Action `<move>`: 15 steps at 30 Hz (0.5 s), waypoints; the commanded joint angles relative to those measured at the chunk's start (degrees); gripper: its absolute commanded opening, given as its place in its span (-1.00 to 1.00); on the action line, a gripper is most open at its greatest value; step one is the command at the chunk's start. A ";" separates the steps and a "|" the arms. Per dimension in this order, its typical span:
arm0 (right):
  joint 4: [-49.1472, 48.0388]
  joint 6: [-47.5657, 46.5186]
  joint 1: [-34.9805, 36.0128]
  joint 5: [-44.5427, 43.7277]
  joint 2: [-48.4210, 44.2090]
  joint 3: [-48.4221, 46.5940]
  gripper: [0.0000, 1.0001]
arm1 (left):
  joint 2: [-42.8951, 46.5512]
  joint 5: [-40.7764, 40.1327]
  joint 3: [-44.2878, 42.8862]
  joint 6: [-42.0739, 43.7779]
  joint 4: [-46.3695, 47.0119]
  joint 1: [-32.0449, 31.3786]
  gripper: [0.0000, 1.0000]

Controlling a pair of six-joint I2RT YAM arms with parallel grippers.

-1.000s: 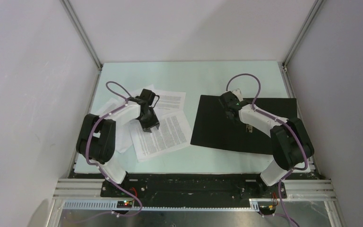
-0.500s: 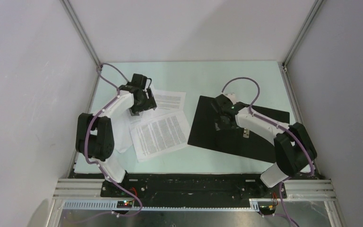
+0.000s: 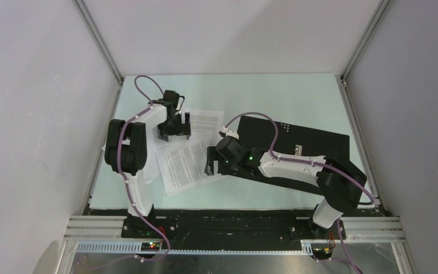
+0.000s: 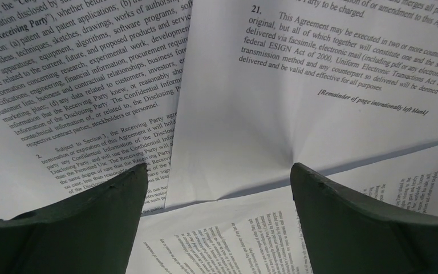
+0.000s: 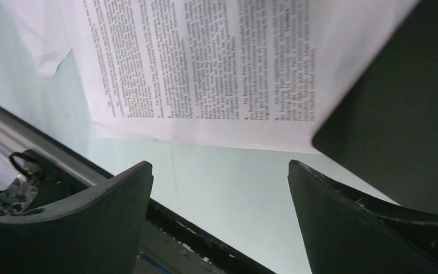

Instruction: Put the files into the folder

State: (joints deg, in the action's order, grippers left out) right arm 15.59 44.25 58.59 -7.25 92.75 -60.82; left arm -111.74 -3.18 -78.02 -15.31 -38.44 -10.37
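Note:
The files are loose white printed sheets lying overlapped at the table's left middle. In the left wrist view a sheet with a crease overlaps two others. My left gripper hangs open just above them, holding nothing. The folder lies open and flat to the right, black inside up. My right gripper stands open and empty at the folder's left edge. In the right wrist view it sits over bare table, with a sheet ahead and the folder's corner to the right.
White enclosure walls close in the left, back and right sides. A black and aluminium rail runs along the near table edge, also seen as the rail in the right wrist view. Purple cables loop above both arms.
Both grippers have opened. The left one moved toward the back onto the upper sheets. The right arm swept left across the folder to its left edge near the lower sheet.

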 commanded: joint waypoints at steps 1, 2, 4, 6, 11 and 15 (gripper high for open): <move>-13.25 7.23 0.63 5.20 2.55 4.04 0.86 | 0.33 4.46 -1.99 2.72 -0.14 1.22 0.99; -14.55 7.51 0.77 5.61 3.30 4.48 0.86 | 0.31 4.70 -1.79 2.56 -0.14 1.22 0.99; -14.91 8.34 1.61 5.29 4.29 4.94 0.87 | -0.11 5.74 -1.61 1.86 -0.41 1.23 0.99; -15.00 9.63 2.11 5.04 4.90 5.76 0.87 | -0.81 6.28 -1.05 0.85 -0.98 1.23 0.99; -18.55 13.54 2.34 5.13 6.25 9.63 0.88 | -1.52 7.05 1.57 -2.41 -1.58 0.93 0.99; -21.00 14.21 1.66 5.72 8.01 10.36 0.89 | 0.33 6.73 4.38 -4.93 -1.60 0.50 0.99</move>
State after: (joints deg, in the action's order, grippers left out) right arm -1.56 55.96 60.62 -1.83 98.28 -51.66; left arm -111.98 0.62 -77.36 -16.10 -38.04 -9.37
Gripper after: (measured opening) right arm 0.938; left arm 0.996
